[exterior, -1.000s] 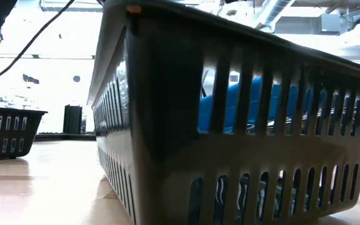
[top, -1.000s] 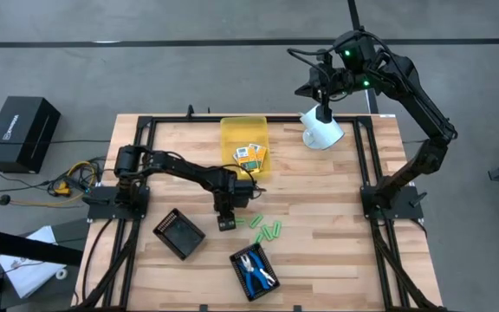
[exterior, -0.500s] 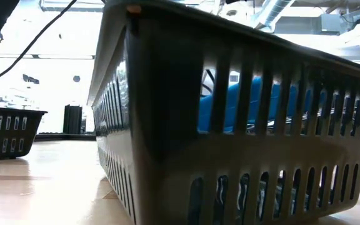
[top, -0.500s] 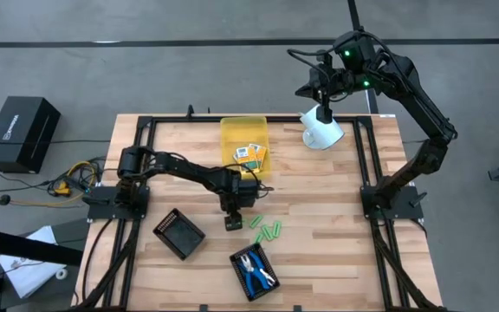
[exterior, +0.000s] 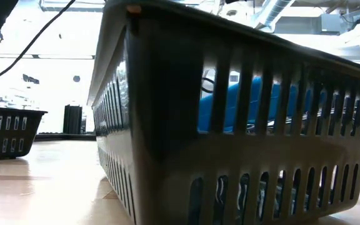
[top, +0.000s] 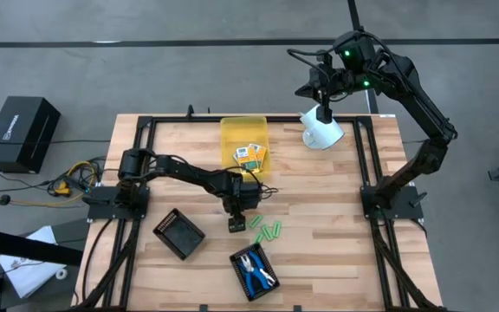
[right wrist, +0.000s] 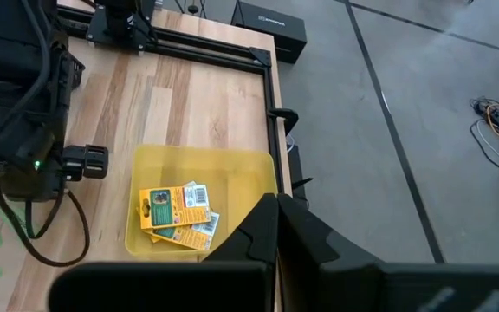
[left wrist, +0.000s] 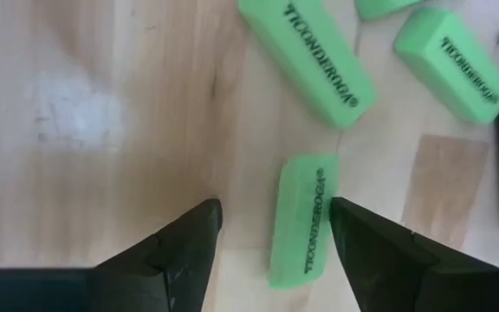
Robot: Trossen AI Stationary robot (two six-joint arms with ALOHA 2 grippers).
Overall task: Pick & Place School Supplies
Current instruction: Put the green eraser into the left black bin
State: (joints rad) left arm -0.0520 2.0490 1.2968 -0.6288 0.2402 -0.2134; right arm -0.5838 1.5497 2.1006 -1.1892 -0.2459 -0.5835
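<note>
Printed boxes (top: 251,155) lie in the yellow bin (top: 230,130), pliers (top: 255,269) in a black tray (top: 238,257); green erasers (left wrist: 305,217) remain loose, left gripper (left wrist: 274,227) spread, empty, over one.

Both my arms are dark, nearly black, built of slim jointed links bolted to black base plates. My left arm (top: 180,171) trails a thin black cable that loops beside its wrist. My right arm (top: 405,95) carries small green lights near its upper joints, and another green light glows on my left wrist housing. My left pincer (left wrist: 275,230) has two dark, tapering fingers (left wrist: 184,251) with rounded tips; my right pincer (right wrist: 275,227) has matte black, wedge-shaped ones.
</note>
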